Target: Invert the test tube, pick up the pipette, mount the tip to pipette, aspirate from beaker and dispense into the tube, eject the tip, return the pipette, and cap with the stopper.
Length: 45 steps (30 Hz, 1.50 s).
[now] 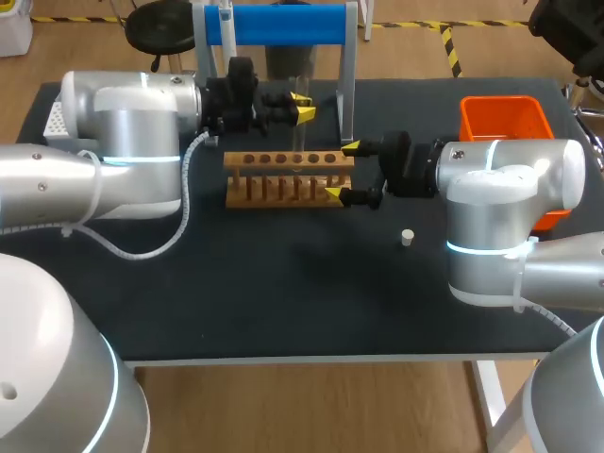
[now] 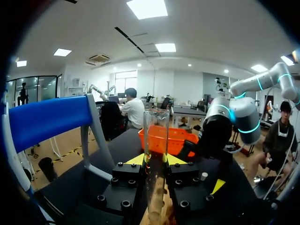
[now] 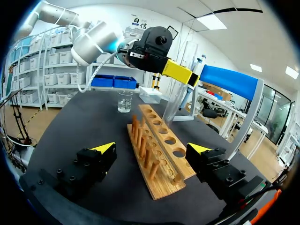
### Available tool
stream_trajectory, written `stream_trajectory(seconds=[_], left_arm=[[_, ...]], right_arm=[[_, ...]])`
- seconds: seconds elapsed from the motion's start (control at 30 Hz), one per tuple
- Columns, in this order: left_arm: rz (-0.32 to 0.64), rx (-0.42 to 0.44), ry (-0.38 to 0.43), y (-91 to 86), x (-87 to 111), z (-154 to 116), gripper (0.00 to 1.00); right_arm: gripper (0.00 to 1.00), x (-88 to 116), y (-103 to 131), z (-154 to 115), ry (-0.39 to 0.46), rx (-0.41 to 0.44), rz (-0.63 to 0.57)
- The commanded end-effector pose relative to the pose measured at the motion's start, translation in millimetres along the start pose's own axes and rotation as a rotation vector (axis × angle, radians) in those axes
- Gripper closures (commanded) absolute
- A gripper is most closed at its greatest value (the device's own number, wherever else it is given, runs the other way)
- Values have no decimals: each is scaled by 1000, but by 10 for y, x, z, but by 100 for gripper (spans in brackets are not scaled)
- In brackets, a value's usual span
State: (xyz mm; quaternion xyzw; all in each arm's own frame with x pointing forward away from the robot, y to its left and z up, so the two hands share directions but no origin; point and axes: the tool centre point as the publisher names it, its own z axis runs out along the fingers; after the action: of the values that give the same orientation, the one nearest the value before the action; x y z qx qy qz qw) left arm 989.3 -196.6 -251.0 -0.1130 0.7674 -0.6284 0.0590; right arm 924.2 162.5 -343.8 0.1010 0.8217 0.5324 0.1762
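1. Black surface (image 1: 283, 302) carried a wooden rack (image 1: 288, 177).
2. Right gripper (image 1: 342, 172) stood wide open, straddling the rack's end, holding nothing.
3. Left gripper (image 2: 155, 159) was clamped on the test tube (image 2: 156, 136), whose lower end apparently met the rack.
4. White stopper (image 1: 407, 237) lay apart from the rack.

The tabletop (image 1: 283, 293) before me was dark and matte. A wooden rack (image 1: 274, 175) with a row of holes lay near its middle. Behind the rack stood a stand (image 1: 283, 24) with a blue crossbar, and an orange bin (image 1: 505, 118) sat at the far right corner. A small white stopper (image 1: 407, 237) lay alone in front of the rack's right end. A clear beaker (image 3: 125, 101) stood near the rack's other end, and a white perforated block (image 1: 55, 120) sat at the far left.
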Motion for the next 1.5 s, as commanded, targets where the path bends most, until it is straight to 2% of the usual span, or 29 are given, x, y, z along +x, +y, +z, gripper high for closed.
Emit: stream_trajectory(seconds=[0.03, 1.5], left_arm=[[-3, -5, -5, 1, 28, -32, 100], [0, 1, -23, 193, 2, -60, 100]], right_arm=[[0, 10, 1, -4, -3, 1, 0], [0, 10, 1, -4, -3, 1, 0]])
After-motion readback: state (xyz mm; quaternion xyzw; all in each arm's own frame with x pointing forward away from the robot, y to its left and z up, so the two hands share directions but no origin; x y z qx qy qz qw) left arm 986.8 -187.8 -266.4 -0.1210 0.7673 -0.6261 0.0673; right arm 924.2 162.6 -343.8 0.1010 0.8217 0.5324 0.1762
